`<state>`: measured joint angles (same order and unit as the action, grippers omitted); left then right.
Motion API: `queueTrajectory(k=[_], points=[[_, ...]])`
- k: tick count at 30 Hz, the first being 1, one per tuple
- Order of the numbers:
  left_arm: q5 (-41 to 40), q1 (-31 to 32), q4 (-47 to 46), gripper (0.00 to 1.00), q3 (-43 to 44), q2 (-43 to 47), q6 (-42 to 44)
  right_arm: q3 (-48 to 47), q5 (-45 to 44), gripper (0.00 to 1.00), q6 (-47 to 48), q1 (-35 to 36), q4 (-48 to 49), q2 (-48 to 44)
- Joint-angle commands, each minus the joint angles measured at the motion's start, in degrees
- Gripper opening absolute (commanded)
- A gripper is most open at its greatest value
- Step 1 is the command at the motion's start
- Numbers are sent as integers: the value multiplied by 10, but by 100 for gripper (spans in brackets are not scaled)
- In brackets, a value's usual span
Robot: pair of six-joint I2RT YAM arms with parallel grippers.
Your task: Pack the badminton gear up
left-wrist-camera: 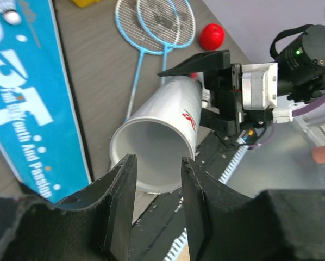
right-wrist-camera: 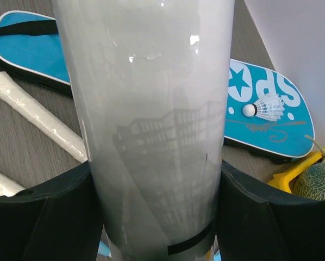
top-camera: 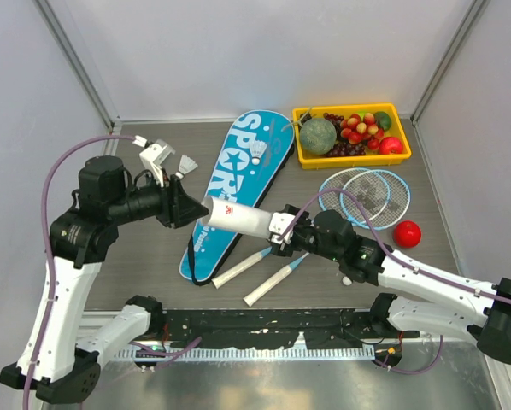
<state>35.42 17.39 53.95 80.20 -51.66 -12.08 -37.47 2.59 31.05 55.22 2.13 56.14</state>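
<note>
Gleaming white open-mouthed tube (left-wrist-camera: 170, 106)

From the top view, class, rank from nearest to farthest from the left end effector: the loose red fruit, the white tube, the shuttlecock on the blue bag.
1. The white tube: its open end right at the left end effector, mid-table.
2. The shuttlecock: on the blue bag, farther back.
3. The red fruit: far right, beside the rackets.
</note>
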Motion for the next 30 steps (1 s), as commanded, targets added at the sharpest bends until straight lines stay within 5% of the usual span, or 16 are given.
queueTrajectory(k=[1, 14, 20, 30], points=[[90, -2, -57, 41, -21, -5, -54, -5, 15, 36, -5, 1, 44, -15], [115, -2, -75, 40, -60, 0, -70, -21, 12, 35, -6, 1, 32, 8], [0, -2, -21, 43, -2, 2, -55, -16, 14, 35, -6, 1, 33, 13], [78, -2, -72, 47, -39, 15, -95, -24, 18, 35, -6, 1, 36, 20]])
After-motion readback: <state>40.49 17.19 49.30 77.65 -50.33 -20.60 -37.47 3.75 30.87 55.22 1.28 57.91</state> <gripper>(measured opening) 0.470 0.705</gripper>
